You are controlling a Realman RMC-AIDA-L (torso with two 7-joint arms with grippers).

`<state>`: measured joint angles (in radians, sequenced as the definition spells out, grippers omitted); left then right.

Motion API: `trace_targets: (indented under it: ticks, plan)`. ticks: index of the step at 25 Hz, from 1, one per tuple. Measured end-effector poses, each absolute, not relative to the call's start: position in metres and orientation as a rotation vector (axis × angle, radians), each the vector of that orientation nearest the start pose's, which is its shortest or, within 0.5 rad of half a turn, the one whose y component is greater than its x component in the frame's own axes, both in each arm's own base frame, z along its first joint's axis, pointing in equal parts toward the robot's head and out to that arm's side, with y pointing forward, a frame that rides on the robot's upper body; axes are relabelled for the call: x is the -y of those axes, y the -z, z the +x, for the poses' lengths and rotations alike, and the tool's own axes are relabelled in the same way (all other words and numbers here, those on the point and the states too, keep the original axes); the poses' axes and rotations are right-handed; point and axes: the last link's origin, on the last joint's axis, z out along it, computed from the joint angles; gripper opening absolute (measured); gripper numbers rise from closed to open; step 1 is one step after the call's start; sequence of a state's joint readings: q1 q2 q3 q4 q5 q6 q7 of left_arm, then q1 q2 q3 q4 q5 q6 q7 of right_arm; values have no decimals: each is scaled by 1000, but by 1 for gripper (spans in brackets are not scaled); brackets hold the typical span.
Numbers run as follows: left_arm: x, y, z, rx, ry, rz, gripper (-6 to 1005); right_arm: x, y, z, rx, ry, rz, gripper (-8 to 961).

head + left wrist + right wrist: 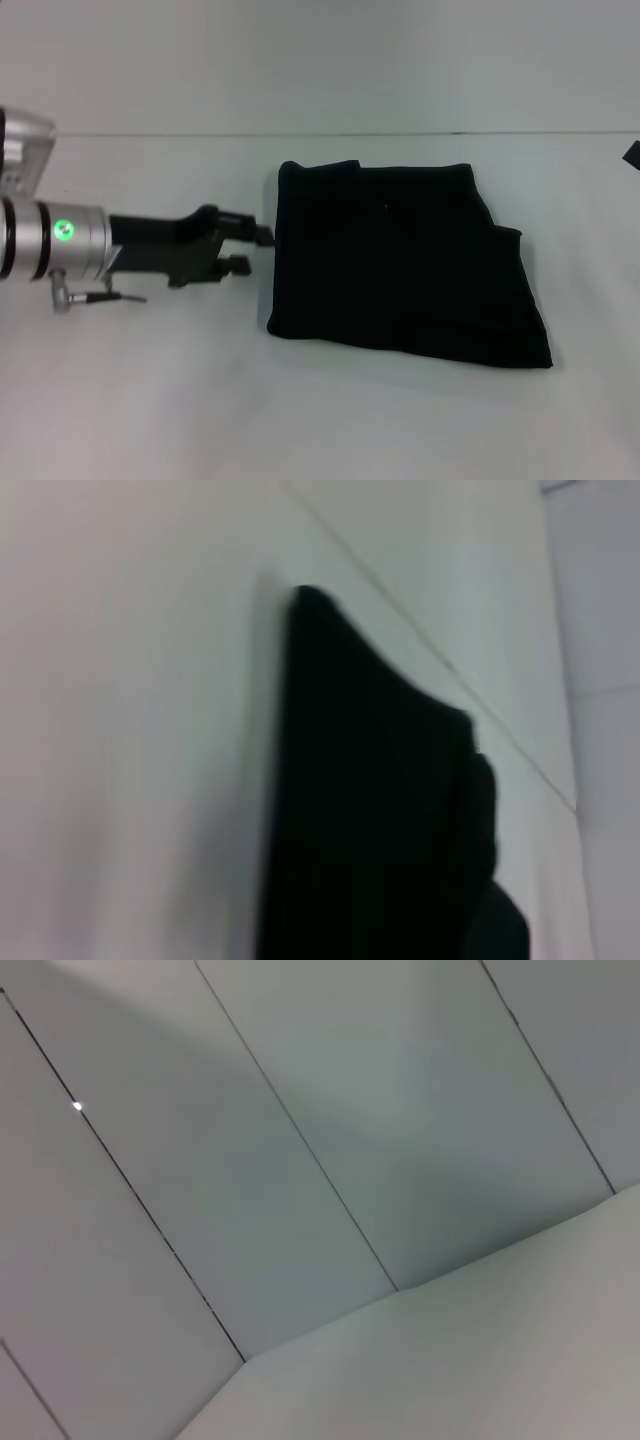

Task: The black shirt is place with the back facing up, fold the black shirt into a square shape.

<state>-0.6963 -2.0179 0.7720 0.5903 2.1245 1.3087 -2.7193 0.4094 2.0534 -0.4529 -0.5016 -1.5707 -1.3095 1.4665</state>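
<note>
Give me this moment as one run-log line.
black shirt: folded to rough square on table, right edge uneven | left gripper: open, at shirt's left edge, holding nothing | right gripper: out of view but for its tip

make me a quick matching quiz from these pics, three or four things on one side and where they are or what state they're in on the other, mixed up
Things:
1. black shirt
2. left gripper
3. right arm
4. table

Places or states:
A. at the shirt's left edge, fingers apart
B. white, bare surface under everything
C. folded into a rough square, lying flat
D. only a dark tip at the head view's right edge

Pairs: 1-C, 2-A, 3-D, 4-B
</note>
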Motion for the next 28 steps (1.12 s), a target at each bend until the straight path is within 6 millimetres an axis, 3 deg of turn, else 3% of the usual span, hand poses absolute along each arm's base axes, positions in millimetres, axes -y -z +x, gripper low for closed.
trace_targets:
  ticks: [3,10,23,28]
  plan:
    - [-382,12,-257,-2415,-627,2106,540,-339,-62,333,-1058,-1092,-1861,697]
    - [-384,32,-250,-2423,-620,2106,540,-340,-60,330,-1056,-1086,-1877,698]
    - [-384,38,-246,-2409,-668,2095,540,-341,-45,326,-1091,-1012,-1988,697]
    - [-385,28,-246,-2362,-720,2128,540,-344,-40,314,-1135,-960,-2143,697]
